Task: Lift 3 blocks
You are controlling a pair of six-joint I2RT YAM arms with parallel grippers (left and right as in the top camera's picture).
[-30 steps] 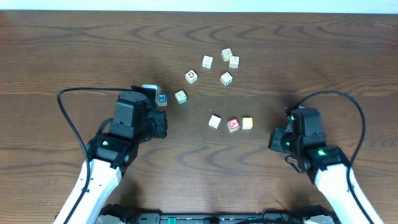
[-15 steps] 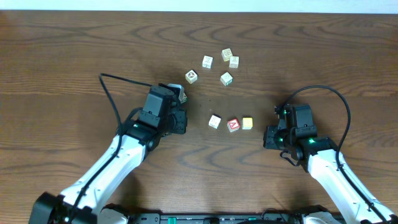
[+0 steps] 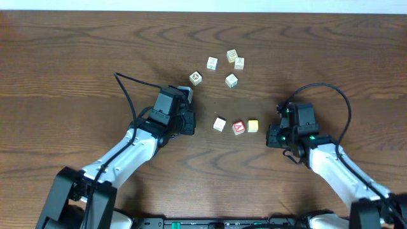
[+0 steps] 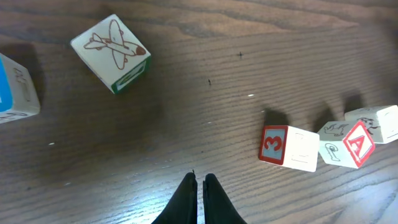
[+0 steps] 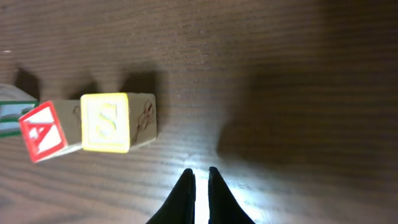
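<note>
Left hand (image 4: 199, 180) and right hand (image 5: 200, 176) have neared the blocks (image 3: 238, 127); both narrow, empty.

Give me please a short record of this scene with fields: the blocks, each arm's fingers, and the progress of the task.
Row on brown wooden table: whitish-cream wooden cube, red-topped wooden cube with white "A", pale yellow wooden cube, side by side
Left fingers: shut, empty, apart from the whitish-cream end
Right fingers: shut, empty, apart from the pale yellow end
Blocks lifted: none
Elsewhere: seven small wooden cubes behind the row
</note>
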